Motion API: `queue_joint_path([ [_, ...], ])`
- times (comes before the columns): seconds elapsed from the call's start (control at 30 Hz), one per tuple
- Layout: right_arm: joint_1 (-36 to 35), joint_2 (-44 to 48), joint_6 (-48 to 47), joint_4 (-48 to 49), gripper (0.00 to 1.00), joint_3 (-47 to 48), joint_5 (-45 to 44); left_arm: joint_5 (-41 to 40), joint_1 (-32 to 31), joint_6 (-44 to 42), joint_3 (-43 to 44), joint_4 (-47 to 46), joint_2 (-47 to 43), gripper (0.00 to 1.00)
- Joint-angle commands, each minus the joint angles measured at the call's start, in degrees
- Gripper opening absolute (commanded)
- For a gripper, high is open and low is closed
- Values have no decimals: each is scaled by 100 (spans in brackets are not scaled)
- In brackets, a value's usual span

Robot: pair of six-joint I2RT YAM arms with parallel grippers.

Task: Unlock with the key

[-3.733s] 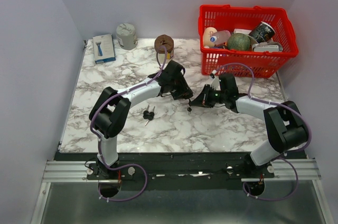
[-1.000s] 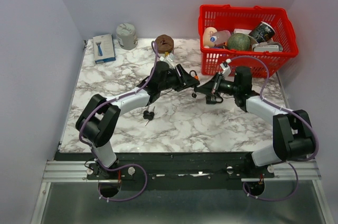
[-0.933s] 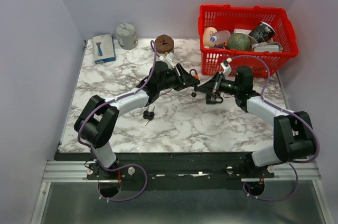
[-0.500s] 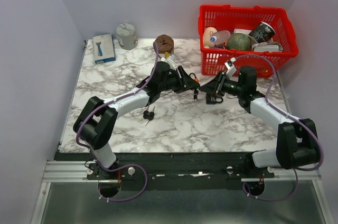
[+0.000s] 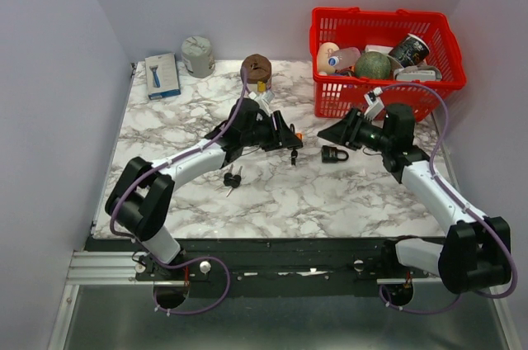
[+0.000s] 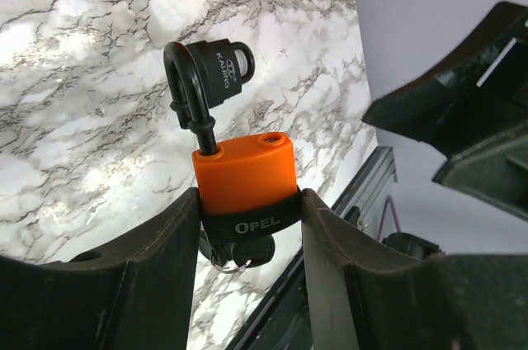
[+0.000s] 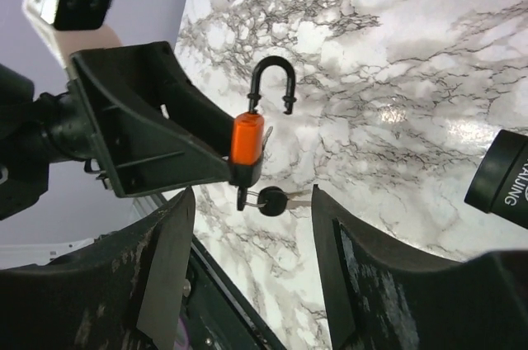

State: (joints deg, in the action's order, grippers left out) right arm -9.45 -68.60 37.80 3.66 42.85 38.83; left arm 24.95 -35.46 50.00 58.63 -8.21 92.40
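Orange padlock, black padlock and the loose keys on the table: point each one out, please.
orange padlock [image 6: 244,170]: left wrist view, middle of its orange body.
black padlock [image 5: 332,156]: top external view, centre of its body.
loose keys [image 5: 232,177]: top external view, on their black heads.

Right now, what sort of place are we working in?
Probably a robot lab test cell, not a home: a marble-print tabletop boxed in by plain walls, an aluminium mounting rail at its near edge, and a red basket of assorted props.
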Motion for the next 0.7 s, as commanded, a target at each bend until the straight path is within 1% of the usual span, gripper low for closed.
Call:
queue_joint_path([
  [0.0, -171, -215, -115, -331, 67, 364, -112, 300, 4, -666, -45, -181, -468, 0],
  [0.27, -794, -575, 148, -226, 66, 812, -428, 326, -39, -956, -159, -59, -626, 0],
  [0.4, -944, -795, 228, -226, 64, 935, -561, 247, -92, -1053, -194, -14, -714, 0],
  [0.5, -1014, -909, 219, -261, 59, 988, -569, 160, -145, -1053, -229, 12, -776, 0],
  [0.67, -1199, -1111, 122, -313, 59, 1085, -587, 45, -224, -1053, -282, 39, -855, 0],
])
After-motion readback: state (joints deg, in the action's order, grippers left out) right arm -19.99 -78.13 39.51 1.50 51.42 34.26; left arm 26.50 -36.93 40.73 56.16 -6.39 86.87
